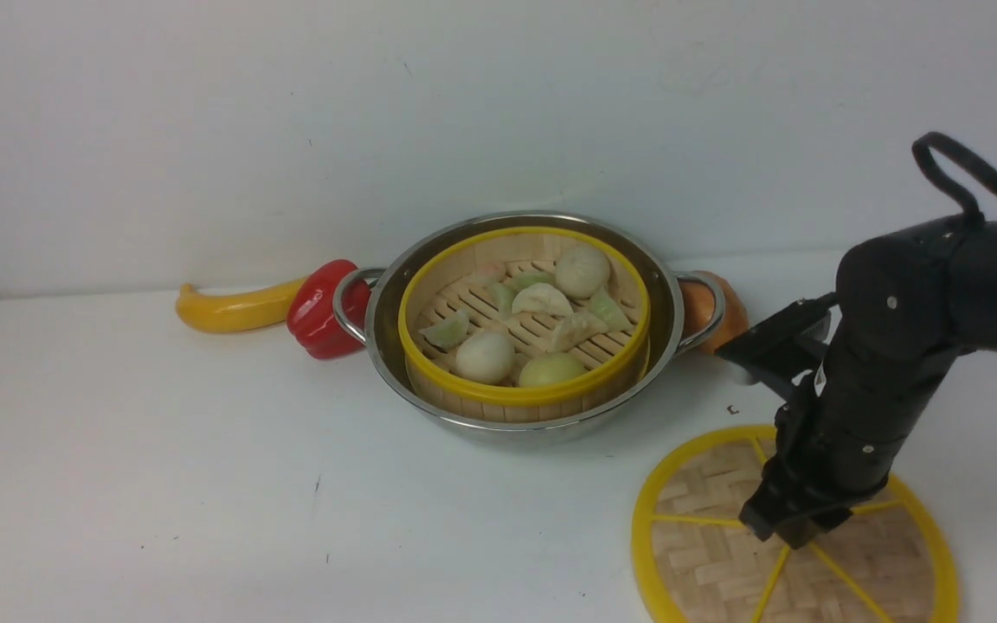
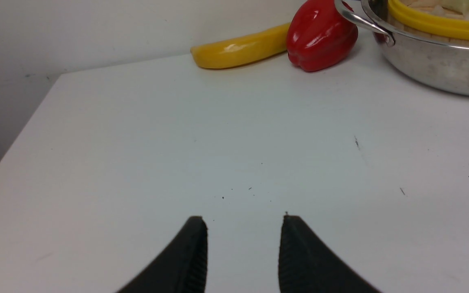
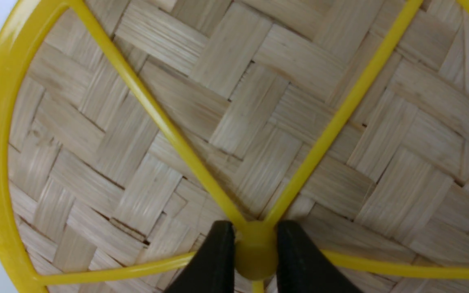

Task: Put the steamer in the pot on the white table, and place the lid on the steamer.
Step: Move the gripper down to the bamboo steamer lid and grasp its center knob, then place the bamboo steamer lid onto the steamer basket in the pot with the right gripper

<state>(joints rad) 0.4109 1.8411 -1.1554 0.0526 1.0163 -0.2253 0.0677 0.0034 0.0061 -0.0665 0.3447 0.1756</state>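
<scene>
steamer (image 1: pixel 523 396) sits in one pot (image 1: pixel 670 303); two fingers (image 3: pixel 214 260) pinch one lid (image 1: pixel 706 562).

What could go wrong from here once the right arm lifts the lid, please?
The right gripper pinches only the small centre hub of the wide lid, so it may tilt or slip when lifted. A tilted lid could catch the pot rim instead of seating on the steamer.

Shows one steel pot (image 1: pixel 388 329) with two loop handles (image 1: pixel 347 303), one bamboo steamer (image 1: pixel 516 396), one woven lid (image 1: pixel 706 562) with five yellow spokes (image 1: pixel 696 520), one red bell pepper (image 1: pixel 318 316), one yellow squash (image 1: pixel 234 310), one round orange fruit (image 1: pixel 734 322). In the steamer: three round buns (image 1: pixel 484 356), roughly six dumplings (image 1: pixel 542 300).
</scene>
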